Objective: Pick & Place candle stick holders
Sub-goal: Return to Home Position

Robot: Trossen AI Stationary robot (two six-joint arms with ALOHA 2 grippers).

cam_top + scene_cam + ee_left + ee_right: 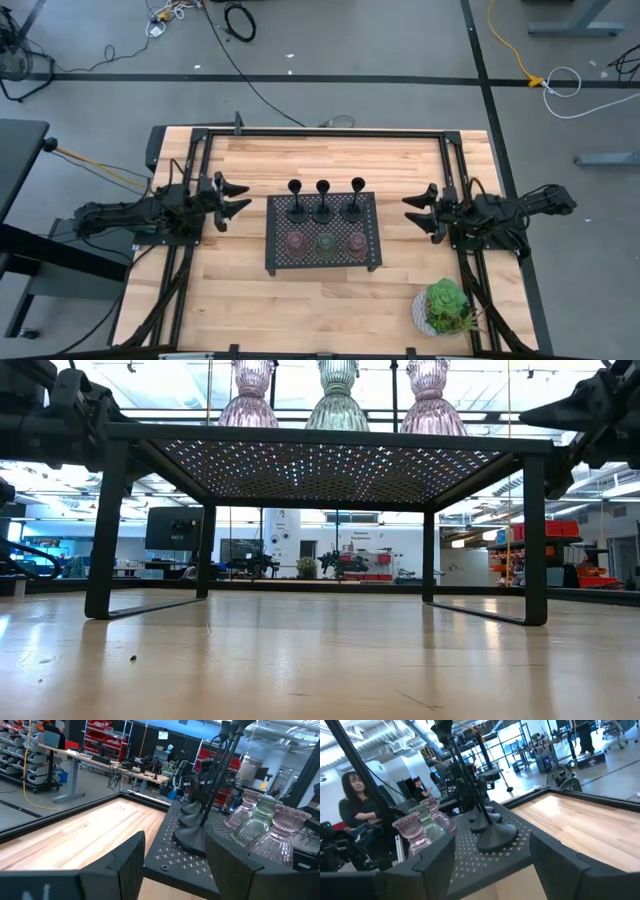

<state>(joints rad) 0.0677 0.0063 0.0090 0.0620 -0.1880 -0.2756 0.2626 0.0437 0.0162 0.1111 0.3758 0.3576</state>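
Observation:
Three black candle stick holders (323, 200) stand in a row on the far half of a black perforated tray (275, 235). Three squat glass candle stick holders (326, 244), pinkish, green and pinkish, stand in a row on its near half. My left gripper (238, 200) waits open to the left of the tray, pointing level at it. My right gripper (415, 212) waits open to the right of the tray, pointing level at it. The left gripper (172, 860) and the right gripper (490, 855) each hold nothing between their fingers.
The tray stands on four legs (105, 530) at the middle of the wooden table (230, 290). A leafy plant in a white pot (443, 307) sits at the near right corner. People (357, 815) stand in the room beyond the table.

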